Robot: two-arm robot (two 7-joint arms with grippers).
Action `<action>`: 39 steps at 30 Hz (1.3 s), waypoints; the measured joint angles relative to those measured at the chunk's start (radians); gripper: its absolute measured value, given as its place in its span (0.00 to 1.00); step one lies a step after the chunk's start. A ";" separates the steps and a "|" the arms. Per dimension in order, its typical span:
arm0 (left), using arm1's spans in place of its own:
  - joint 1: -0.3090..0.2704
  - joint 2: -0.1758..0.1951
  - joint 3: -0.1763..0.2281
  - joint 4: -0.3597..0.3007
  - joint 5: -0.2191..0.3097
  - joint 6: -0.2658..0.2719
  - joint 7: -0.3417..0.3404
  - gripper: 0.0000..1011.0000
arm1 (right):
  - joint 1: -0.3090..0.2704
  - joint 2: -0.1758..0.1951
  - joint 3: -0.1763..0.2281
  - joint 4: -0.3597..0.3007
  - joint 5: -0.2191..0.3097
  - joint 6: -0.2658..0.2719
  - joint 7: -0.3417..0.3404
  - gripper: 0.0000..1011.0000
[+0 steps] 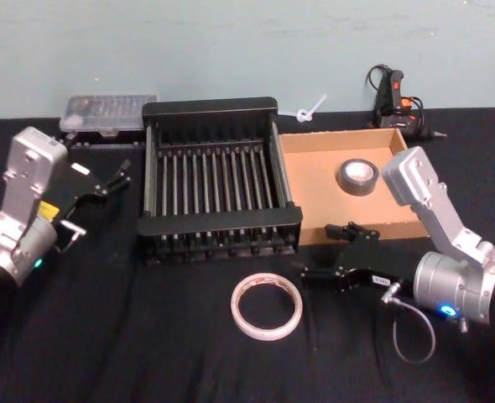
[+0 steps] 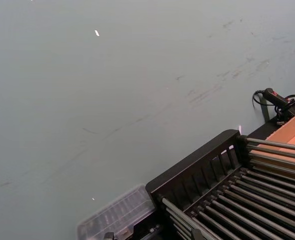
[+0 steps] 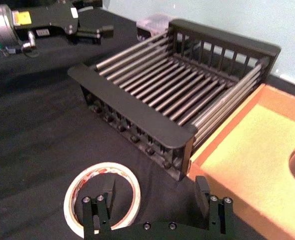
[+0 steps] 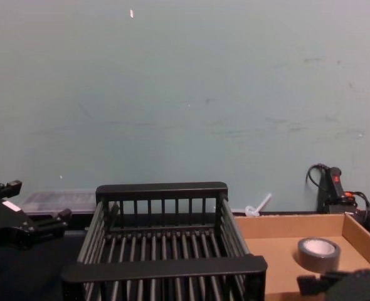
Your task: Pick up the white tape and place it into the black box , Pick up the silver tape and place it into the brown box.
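Lying flat on the cloth nearest us, the white tape (image 1: 267, 306) looks light, thin and stiff: best pinched across its rim. Just beside it the right gripper (image 1: 325, 252) hangs spread wide, empty. Beyond, the black box (image 1: 151, 231) holds nothing; the silver tape (image 1: 358, 177) sits in the brown box (image 1: 310, 201). The left gripper (image 1: 123, 172) idles open beside the black box.

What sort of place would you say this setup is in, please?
Probably a robot test bench in a lab or workshop: a table under black cloth against a bare pale wall, a black slatted plastic crate beside a shallow brown cardboard tray, and a black corded hand tool at the back.
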 joint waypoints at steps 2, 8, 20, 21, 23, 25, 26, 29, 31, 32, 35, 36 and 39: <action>0.000 0.000 0.000 0.000 0.000 0.000 0.000 0.99 | 0.003 -0.001 -0.007 0.005 0.000 0.007 -0.005 0.99; 0.000 0.000 0.000 0.000 0.000 0.000 0.000 0.99 | 0.019 -0.005 -0.051 0.027 -0.012 0.017 -0.025 0.99; 0.000 0.000 0.000 0.000 0.000 0.000 0.000 0.99 | 0.039 -0.034 -0.100 0.080 -0.061 -0.043 -0.042 0.99; 0.000 0.000 0.000 0.000 0.000 0.000 0.000 0.99 | 0.039 -0.039 -0.104 0.090 -0.070 -0.061 -0.044 0.99; 0.000 0.000 0.000 0.000 0.000 0.000 0.000 0.99 | 0.039 -0.043 -0.108 0.100 -0.079 -0.082 -0.044 0.99; 0.000 0.000 0.000 0.000 0.000 0.000 0.000 0.99 | 0.039 -0.048 -0.110 0.109 -0.087 -0.100 -0.044 0.99; 0.000 0.000 0.000 0.000 0.000 0.000 0.000 0.99 | 0.037 -0.051 -0.112 0.115 -0.093 -0.114 -0.043 0.99; 0.000 0.000 0.000 0.000 0.000 0.000 0.000 0.99 | 0.034 -0.057 -0.113 0.129 -0.101 -0.139 -0.035 0.99; 0.000 0.000 0.000 0.000 0.000 0.000 0.000 0.99 | 0.030 -0.061 -0.114 0.137 -0.103 -0.151 -0.027 0.99; 0.000 0.000 0.000 0.000 0.000 0.000 0.000 0.99 | 0.029 -0.063 -0.115 0.139 -0.104 -0.153 -0.026 0.99; 0.000 0.000 0.000 0.000 0.000 0.000 0.000 0.99 | 0.026 -0.068 -0.116 0.147 -0.104 -0.155 -0.020 0.99; 0.000 0.000 0.000 0.000 0.000 0.000 0.000 0.99 | 0.025 -0.069 -0.116 0.148 -0.104 -0.154 -0.019 0.99; 0.000 0.000 0.000 0.000 0.000 0.000 0.000 0.99 | 0.023 -0.073 -0.118 0.153 -0.104 -0.151 -0.014 0.99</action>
